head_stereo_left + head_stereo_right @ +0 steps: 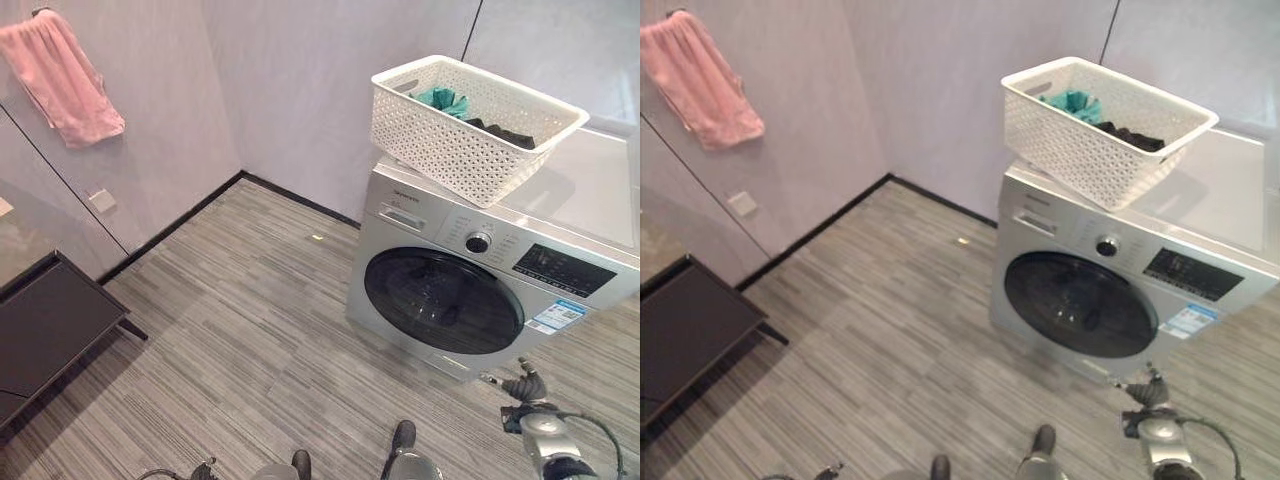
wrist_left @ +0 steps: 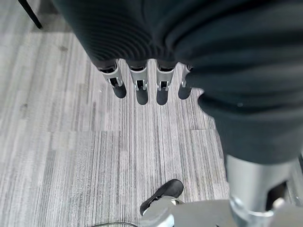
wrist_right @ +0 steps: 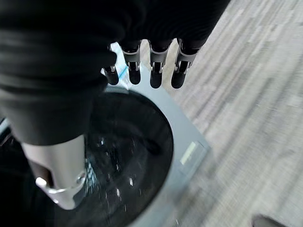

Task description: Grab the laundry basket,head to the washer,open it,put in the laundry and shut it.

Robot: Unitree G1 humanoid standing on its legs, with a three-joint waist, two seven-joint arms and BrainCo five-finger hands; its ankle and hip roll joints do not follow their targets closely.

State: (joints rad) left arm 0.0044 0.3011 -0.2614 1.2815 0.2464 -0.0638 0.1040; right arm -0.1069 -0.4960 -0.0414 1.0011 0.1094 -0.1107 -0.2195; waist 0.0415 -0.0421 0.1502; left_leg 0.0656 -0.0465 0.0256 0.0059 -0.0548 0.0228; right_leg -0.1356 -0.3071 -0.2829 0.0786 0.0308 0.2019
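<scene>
Front-loading washer (image 1: 470, 280) stands against the back wall, round dark door (image 1: 443, 299) closed and facing out over the striped floor (image 1: 250, 330). White perforated laundry basket (image 1: 470, 125) sits on the washer's top, long axis running along it, one end overhanging the front corner; teal cloth (image 1: 443, 98) and dark clothes (image 1: 505, 133) inside. Dark low table (image 1: 45, 320) at left; pink towel (image 1: 62, 75) on the wall. Right robot hand (image 3: 151, 66) hangs before the door, fingers straight, empty. Left robot hand (image 2: 142, 82) over the floor, fingers straight, empty.

I see a white lattice-patterned laundry basket (image 1: 470, 125) holding teal and black laundry (image 1: 470, 112), a silver washer (image 1: 480, 260) with a dark door, grey striped floor (image 1: 250, 330), and a pink towel (image 1: 62, 75).
</scene>
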